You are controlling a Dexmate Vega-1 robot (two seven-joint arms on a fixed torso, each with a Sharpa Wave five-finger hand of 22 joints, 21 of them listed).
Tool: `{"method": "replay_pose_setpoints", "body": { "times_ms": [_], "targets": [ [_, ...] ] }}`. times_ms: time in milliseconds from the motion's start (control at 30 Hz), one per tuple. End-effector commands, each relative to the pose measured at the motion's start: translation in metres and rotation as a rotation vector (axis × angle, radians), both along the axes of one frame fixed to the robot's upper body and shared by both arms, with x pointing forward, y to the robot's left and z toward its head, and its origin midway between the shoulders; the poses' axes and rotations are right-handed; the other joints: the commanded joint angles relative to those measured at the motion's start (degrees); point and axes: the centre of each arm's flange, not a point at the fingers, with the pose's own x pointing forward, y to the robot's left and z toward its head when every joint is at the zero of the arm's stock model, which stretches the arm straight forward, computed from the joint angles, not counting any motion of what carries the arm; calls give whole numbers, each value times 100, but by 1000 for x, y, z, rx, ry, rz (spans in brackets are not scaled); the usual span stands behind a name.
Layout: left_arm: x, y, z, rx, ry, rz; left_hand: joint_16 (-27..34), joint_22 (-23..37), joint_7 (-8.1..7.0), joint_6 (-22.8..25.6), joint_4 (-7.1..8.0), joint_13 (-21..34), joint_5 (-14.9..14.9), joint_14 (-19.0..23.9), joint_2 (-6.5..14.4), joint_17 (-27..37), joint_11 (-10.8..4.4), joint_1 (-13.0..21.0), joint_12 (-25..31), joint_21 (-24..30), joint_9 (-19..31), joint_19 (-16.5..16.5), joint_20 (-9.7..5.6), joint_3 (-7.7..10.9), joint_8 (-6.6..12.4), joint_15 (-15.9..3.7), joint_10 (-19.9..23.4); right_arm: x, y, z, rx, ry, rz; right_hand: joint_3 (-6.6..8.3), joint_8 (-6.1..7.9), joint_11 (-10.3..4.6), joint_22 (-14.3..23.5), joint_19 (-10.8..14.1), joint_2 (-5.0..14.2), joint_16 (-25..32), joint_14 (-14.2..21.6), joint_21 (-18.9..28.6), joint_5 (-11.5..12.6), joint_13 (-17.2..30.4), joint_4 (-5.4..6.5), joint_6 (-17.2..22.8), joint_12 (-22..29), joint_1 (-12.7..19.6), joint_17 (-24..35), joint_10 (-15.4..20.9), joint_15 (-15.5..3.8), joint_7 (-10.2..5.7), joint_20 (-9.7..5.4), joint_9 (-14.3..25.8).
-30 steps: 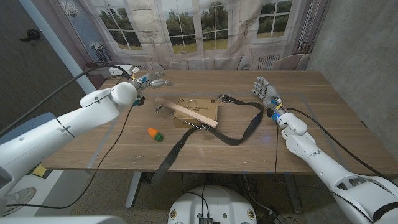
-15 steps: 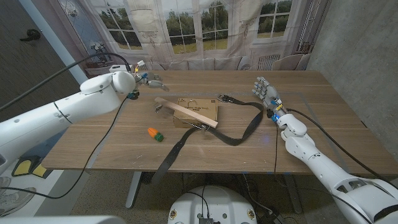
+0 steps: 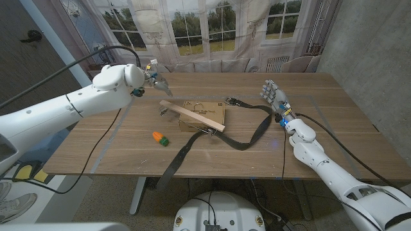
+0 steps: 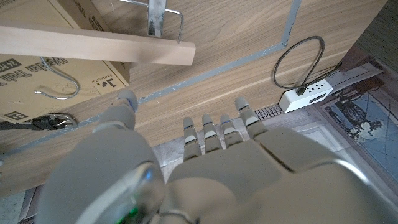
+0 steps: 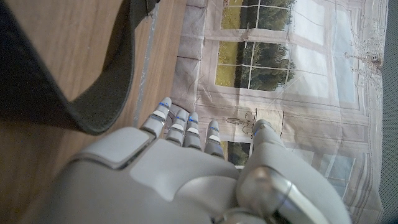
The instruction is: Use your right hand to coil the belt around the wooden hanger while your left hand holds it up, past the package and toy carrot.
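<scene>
The wooden hanger [image 3: 192, 116] lies slantwise across the cardboard package [image 3: 209, 113] at mid-table; its bar [image 4: 93, 43] and metal hook [image 4: 59, 89] also show in the left wrist view. A dark belt [image 3: 247, 136] runs from its buckle behind the package, loops right, then trails forward over the table's front edge. The orange toy carrot [image 3: 158, 137] lies to the left of the package, nearer the front. My left hand [image 3: 156, 80] hovers over the far left of the table, fingers apart and holding nothing. My right hand [image 3: 273, 96] stands right of the belt loop, fingers spread, holding nothing.
Tape lines mark the table [image 3: 334, 122]. A white power strip [image 4: 308, 93] with a cable lies on the table's far left edge. A curtain printed with windows [image 3: 212, 29] hangs behind the table, and a grey wall stands to the right.
My left arm has lifted and swung back, carrying the hand slightly right and toward the far edge. The right hand, belt, hanger and carrot have not moved.
</scene>
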Motion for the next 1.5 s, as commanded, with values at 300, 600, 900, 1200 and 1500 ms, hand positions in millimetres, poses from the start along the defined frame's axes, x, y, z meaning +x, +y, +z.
{"method": "replay_pose_setpoints", "body": {
  "times_ms": [300,600,900,1200,1500],
  "targets": [
    [11,-35,15,302,91,39,-21,-5,111,-16,13,8,162,23,-311,-2,154,392,-60,-89,25,23,217,-141,-70,198,-38,-2,-3,-13,33,5,-14,5,22,18,30,29,21,28,23,48,24,-12,25,42,27,-22,9,60,47,3,11,-2],
    [13,-51,7,429,125,80,-68,-5,66,68,43,17,332,-123,-625,11,176,489,-141,-182,43,-68,270,-382,-103,265,-181,-1,-2,-14,43,6,-17,2,24,31,30,34,28,37,32,50,23,-21,37,51,27,-42,9,71,49,-1,14,-5],
    [20,-58,-3,490,127,86,-73,-4,33,30,45,19,390,-156,-628,12,160,564,-156,-201,50,-72,274,-426,-139,256,-203,1,-2,-15,45,11,-22,-3,27,24,30,37,37,45,41,52,21,-28,52,64,27,-67,12,80,49,-8,16,-6],
    [28,-69,-13,572,138,84,-71,-1,-199,30,45,25,552,-199,-566,9,79,833,-183,-227,64,-29,286,-477,-190,217,-232,1,-4,-18,61,16,-32,-3,28,24,30,40,41,46,36,53,21,-35,57,70,27,-77,10,89,48,-3,15,-7],
    [32,-77,-17,645,152,101,-93,-2,-265,61,34,28,703,-285,-589,4,14,1040,-206,-256,74,-11,280,-545,-213,184,-260,2,-6,-20,76,24,-45,-3,29,34,30,47,55,62,65,57,21,-43,70,79,31,-95,11,109,57,7,13,-9]
  ]
}}
